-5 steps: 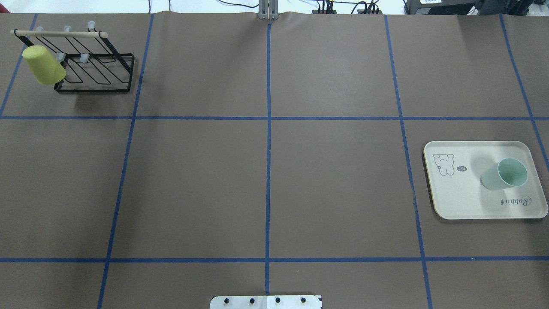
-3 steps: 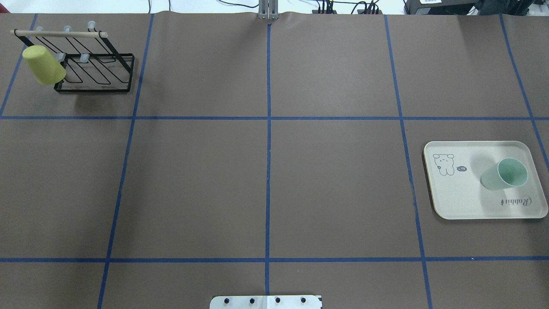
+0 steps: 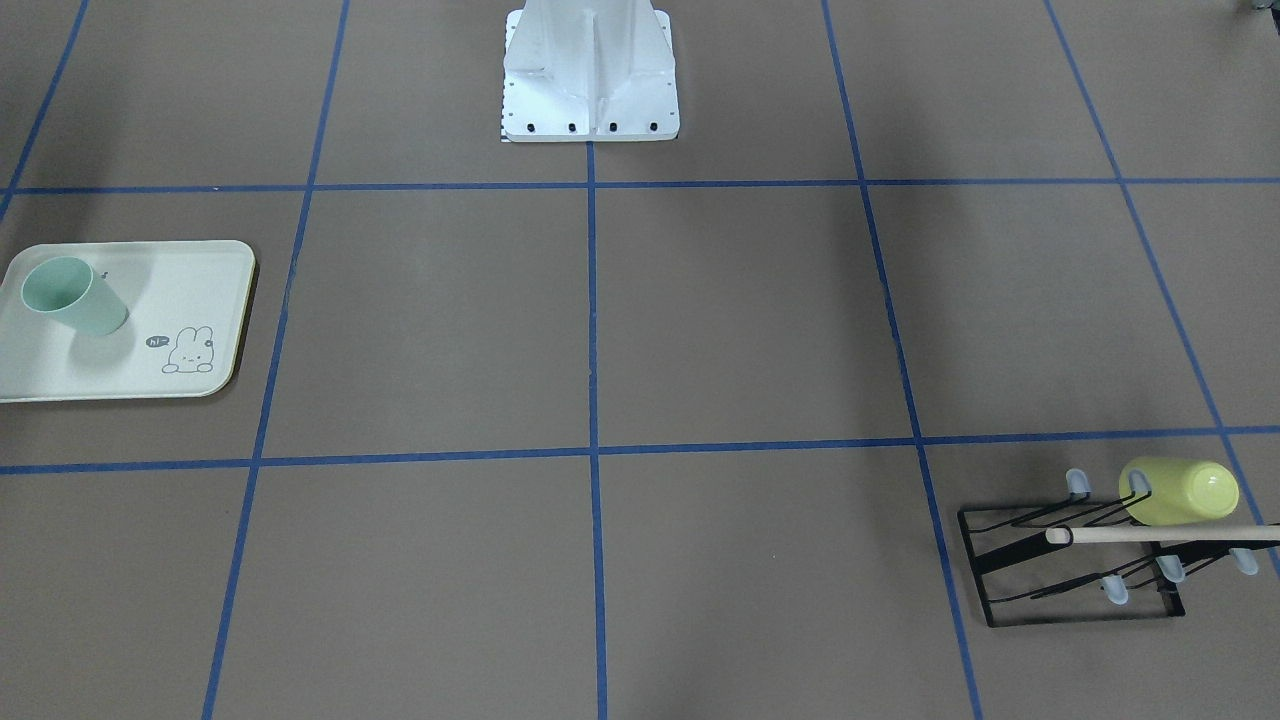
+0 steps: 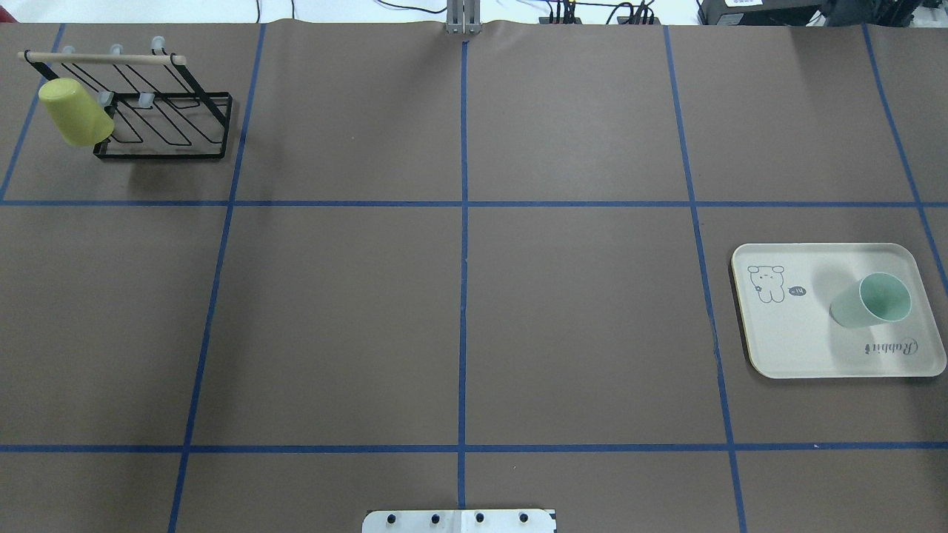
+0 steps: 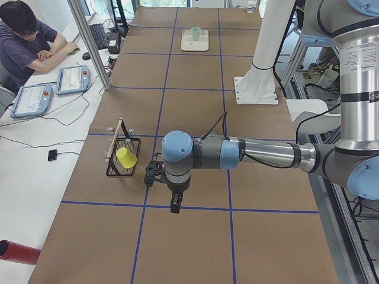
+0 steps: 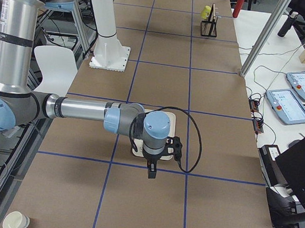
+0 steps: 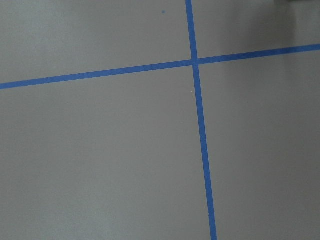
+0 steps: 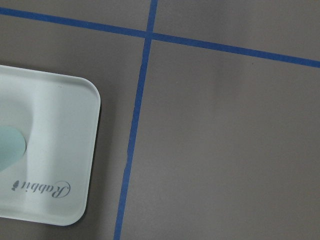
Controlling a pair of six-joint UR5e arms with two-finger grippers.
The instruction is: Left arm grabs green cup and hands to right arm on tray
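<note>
The pale mint-green cup [image 4: 872,300] stands upright, mouth up, on the cream tray [image 4: 785,340] at the table's right side. Both also show in the front-facing view, the cup [image 3: 72,295] on the tray [image 3: 150,290]. The right wrist view shows the tray's corner [image 8: 55,130] and a sliver of the cup [image 8: 9,147]. The left gripper [image 5: 175,206] hangs over the bare table beside the rack. The right gripper [image 6: 151,172] hangs just in front of the tray. Each shows only in a side view, so I cannot tell whether it is open or shut. Neither touches the cup.
A yellow-green cup [image 4: 74,112] hangs on a black wire rack [image 4: 167,122] with a wooden bar at the far left. The white robot base [image 3: 590,70] stands mid-table at the robot's edge. Blue tape lines cross the brown table. An operator [image 5: 26,41] sits at a side desk.
</note>
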